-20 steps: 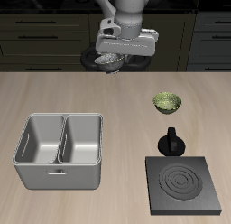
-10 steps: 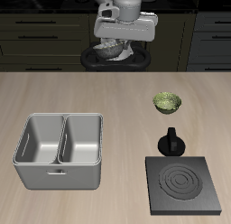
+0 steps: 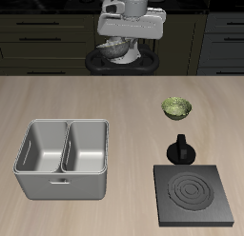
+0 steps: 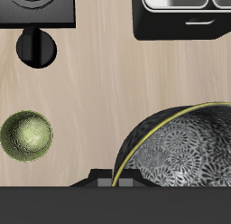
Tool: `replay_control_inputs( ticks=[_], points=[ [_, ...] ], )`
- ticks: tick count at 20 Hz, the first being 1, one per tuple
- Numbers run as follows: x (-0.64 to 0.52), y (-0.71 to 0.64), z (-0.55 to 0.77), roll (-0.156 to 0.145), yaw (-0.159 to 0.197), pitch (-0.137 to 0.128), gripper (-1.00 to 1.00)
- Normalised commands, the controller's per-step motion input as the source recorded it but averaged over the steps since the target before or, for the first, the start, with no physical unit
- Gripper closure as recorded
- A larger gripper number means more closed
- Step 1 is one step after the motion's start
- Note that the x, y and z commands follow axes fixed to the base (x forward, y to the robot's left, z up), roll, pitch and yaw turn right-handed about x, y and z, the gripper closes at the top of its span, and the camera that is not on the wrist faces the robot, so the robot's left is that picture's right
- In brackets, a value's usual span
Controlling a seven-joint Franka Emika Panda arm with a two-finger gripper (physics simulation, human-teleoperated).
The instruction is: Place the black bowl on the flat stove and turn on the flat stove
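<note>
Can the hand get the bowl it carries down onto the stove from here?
Probably yes. The hand holds the black bowl raised at the table's back, and the stove lies bare near the front. Only the knob and the green bowl stand near the path.

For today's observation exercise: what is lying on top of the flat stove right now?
Nothing rests on the flat stove: its ring marks show uncovered. The black knob stands at its back edge. The black bowl is held high by the gripper, far from the plate.
</note>
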Motion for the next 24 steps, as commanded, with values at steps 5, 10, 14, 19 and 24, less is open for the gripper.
replay_control_inputs(
  ticks=[5, 10, 14, 19, 24],
  points=[
    [0.18, -0.06, 0.09, 0.003, 0.001, 0.011, 1.00],
    [0.19, -0.04, 0.15, 0.007, 0.007, 0.006, 1.00],
    [0.16, 0.04, 0.13, 0.011, 0.024, -0.011, 1.00],
    [0.23, 0.10, 0.10, 0.019, 0.018, 0.002, 1.00],
    [0.36, 0.13, 0.14, 0.007, 0.031, 0.014, 1.00]
  ],
)
